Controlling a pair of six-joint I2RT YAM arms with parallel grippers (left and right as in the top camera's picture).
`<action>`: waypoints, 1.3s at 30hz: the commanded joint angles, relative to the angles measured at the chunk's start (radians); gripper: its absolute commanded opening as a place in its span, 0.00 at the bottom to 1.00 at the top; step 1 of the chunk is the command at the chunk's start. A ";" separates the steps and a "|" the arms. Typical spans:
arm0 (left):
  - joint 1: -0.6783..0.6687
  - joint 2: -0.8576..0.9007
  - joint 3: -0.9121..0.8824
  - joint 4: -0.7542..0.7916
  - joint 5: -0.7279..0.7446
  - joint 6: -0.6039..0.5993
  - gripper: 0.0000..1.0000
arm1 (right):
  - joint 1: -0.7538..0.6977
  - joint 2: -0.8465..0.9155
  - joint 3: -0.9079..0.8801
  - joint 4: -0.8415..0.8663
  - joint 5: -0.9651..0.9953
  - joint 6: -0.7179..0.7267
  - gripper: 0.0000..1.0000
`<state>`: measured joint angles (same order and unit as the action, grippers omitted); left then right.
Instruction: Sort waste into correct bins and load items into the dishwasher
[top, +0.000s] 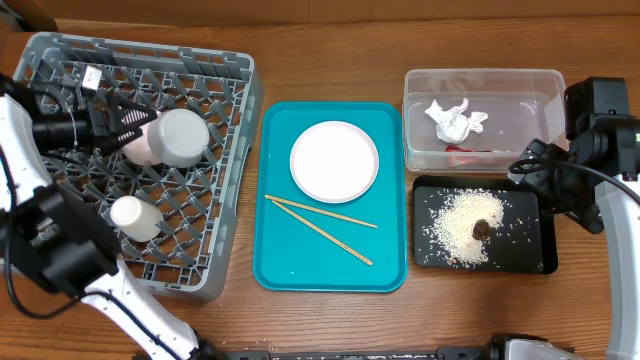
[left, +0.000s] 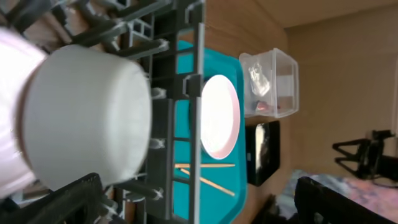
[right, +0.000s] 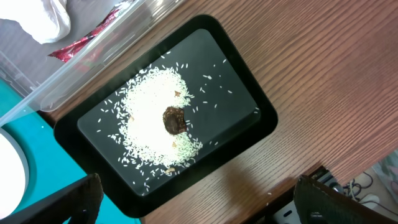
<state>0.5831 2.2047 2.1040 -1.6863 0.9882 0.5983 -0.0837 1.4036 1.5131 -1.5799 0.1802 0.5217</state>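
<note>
In the dishwasher rack the pink bowl and the white bowl lie nested on their sides, with the white cup nearer the front. My left gripper is open just left of the bowls; in the left wrist view the white bowl is at the left, untouched. The plate and chopsticks lie on the teal tray. My right gripper hangs open, empty, beside the black tray of rice.
The clear tub at back right holds the napkin and the red wrapper. A brown lump sits in the rice. The black tray lies in front of the tub, right of the teal tray.
</note>
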 joint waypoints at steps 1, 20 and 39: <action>-0.062 -0.142 0.006 0.008 -0.098 -0.045 1.00 | -0.002 -0.004 0.019 0.003 0.002 -0.005 1.00; -0.626 -0.140 0.005 0.071 -0.978 -0.551 0.98 | -0.002 -0.004 0.019 0.003 0.002 -0.005 1.00; -0.643 -0.002 -0.028 0.051 -0.995 -0.616 0.70 | -0.002 -0.004 0.019 0.003 0.002 -0.006 1.00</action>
<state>-0.0586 2.1773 2.0998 -1.6344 -0.0048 -0.0025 -0.0834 1.4036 1.5131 -1.5822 0.1799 0.5190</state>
